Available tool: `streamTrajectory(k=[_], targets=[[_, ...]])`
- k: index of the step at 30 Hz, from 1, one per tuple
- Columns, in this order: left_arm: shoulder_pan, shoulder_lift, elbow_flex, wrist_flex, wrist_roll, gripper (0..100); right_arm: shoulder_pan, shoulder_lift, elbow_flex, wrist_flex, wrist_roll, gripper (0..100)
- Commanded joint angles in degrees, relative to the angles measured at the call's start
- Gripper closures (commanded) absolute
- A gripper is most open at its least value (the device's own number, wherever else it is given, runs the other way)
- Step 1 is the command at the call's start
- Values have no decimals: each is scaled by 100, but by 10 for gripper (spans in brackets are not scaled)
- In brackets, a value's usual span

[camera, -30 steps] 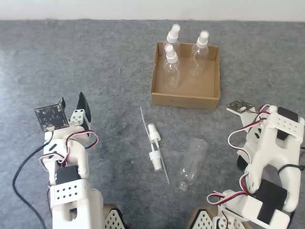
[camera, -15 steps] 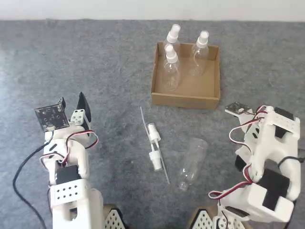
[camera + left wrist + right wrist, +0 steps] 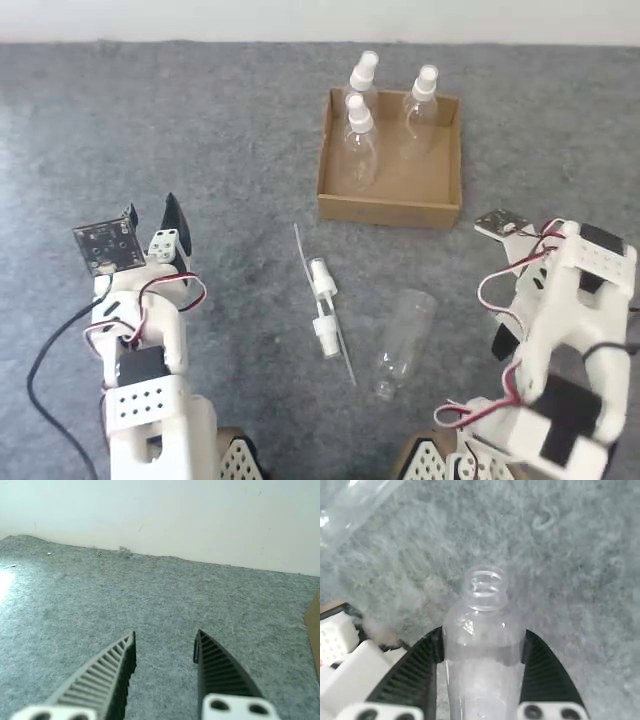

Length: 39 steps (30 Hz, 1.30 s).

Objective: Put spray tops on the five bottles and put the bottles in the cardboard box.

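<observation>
My right gripper (image 3: 482, 632) is shut on a clear bottle (image 3: 482, 630) with no top, its open threaded neck pointing away over the carpet. A second open clear bottle (image 3: 402, 342) lies on its side on the carpet left of the right arm (image 3: 565, 330). Two white spray tops (image 3: 323, 279) (image 3: 327, 335) with thin tubes lie left of that bottle. The cardboard box (image 3: 388, 211) at the back holds three capped bottles (image 3: 358, 150). My left gripper (image 3: 152, 216) (image 3: 165, 647) stands open and empty at the left, pointing toward the back wall.
Grey carpet covers the table up to a white wall (image 3: 160, 515) at the back. A corner of the box (image 3: 316, 625) shows in the left wrist view. Part of the lying bottle (image 3: 350, 502) shows in the right wrist view.
The right arm has moved slightly and its gripper has closed on the bottle. The left arm, spray tops, lying bottle and box have not moved.
</observation>
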Motion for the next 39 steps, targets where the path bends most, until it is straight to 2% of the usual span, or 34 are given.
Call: streamTrajectory(k=[1, 12, 16, 19, 27, 39], targets=[[9, -70, -84, -141, -26, 826, -75, -927, -316, 426, -70, 931], [9, -53, -84, -141, -26, 826, -84, -2387, -308, 1174, -132, 931], [9, -53, -84, -141, -26, 826, -127, -2809, -308, 1103, -818, 931], [9, -53, -84, -141, -26, 826, -409, -3196, -308, 1103, -1257, 931], [9, -53, -84, -141, -26, 826, -1130, -4145, -308, 716, -3024, 931], [9, -53, -84, -141, -26, 826, -2387, -4655, -308, 708, -4369, 931]])
